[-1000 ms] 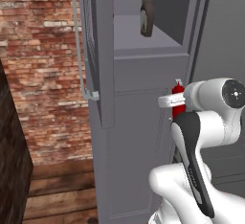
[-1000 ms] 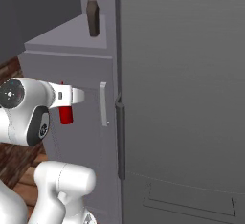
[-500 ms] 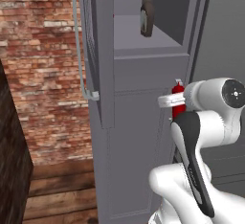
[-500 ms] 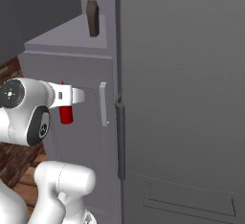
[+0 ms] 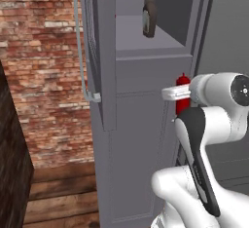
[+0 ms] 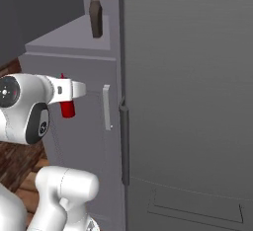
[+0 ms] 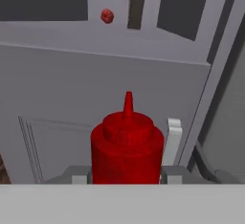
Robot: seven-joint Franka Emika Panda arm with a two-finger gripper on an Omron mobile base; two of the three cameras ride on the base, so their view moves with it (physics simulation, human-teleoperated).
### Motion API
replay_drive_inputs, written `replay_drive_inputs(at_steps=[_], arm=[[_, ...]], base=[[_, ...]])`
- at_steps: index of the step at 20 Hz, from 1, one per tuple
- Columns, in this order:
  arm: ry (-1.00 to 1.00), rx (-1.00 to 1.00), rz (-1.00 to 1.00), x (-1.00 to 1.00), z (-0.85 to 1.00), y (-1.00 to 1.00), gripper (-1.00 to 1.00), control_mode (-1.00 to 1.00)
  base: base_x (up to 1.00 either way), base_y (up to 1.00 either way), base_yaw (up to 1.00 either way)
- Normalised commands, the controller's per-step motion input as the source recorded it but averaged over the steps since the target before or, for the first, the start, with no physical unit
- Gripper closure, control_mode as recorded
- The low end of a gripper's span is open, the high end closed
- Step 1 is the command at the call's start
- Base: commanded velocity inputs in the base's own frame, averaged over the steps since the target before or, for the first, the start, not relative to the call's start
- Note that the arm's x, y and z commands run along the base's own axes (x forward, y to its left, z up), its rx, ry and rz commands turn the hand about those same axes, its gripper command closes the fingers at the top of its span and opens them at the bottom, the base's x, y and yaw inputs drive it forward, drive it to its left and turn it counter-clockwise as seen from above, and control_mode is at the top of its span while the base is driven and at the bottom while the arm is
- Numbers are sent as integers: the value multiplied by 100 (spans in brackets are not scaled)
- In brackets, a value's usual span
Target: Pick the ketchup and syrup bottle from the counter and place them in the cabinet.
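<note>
The fingers [image 7: 125, 174] grip the ketchup [image 7: 127, 146] upright, below the cabinet [image 5: 146, 100] shelf [image 5: 146, 39]. The syrup [image 5: 149, 13] already stands up there, so the lift goes upward.

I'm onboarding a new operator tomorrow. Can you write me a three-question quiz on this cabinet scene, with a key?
1. True or false: the syrup bottle already stands on the shelf of the cabinet.
2. What does the gripper hold? A. a brown bottle B. the ketchup C. nothing
3. Fill in: in the left base view, the open cabinet door's silver handle stands in front of a ___ wall.

Key
1. True; it is upright on the shelf.
2. B; the jaws are closed on the red bottle, below shelf level.
3. Brick.
</note>
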Motion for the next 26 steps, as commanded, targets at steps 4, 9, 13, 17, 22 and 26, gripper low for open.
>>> replay_drive_inputs(at_steps=[4, 9, 13, 17, 22, 26], arm=[[-6, 0, 0, 0, 46, 0, 100, -100], [-6, 0, 0, 0, 43, 0, 100, -100], [-6, 0, 0, 0, 43, 0, 100, -100], [-6, 0, 0, 0, 38, 0, 100, -100], [-6, 0, 0, 0, 29, 0, 100, -100], [-7, 0, 0, 0, 23, 0, 100, -100]], base=[[0, 0, 0], [0, 0, 0], [0, 0, 0], [0, 0, 0], [0, 0, 0], [0, 0, 0]])
